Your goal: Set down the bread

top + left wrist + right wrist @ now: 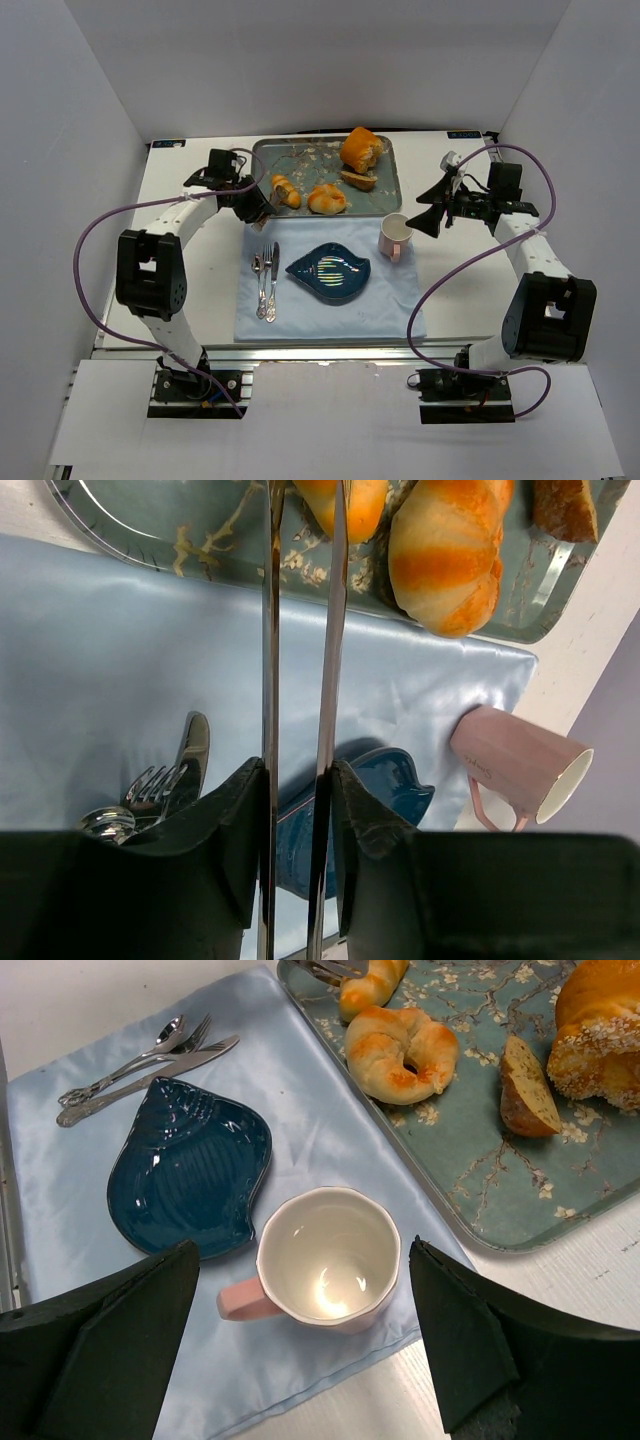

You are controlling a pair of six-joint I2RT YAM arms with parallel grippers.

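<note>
The bread [286, 190] is a small ridged golden roll lying on the left part of the grey floral tray [300, 155]. It also shows in the left wrist view [355, 500] and the right wrist view [372, 982]. My left gripper [258, 212] [300, 770] is shut on metal tongs [271, 630]. The tong blades are slightly apart and their tips reach the bread's near end; I cannot tell if they clamp it. My right gripper [430, 215] [303, 1250] is open and empty, hovering above the pink mug [325, 1255].
On the tray are also a rounder bun [326, 199], a large orange loaf [360, 150] and its cut slice [358, 180]. A blue cloth [330, 320] holds a dark blue leaf-shaped plate [328, 272], cutlery [266, 280] and the mug [395, 237].
</note>
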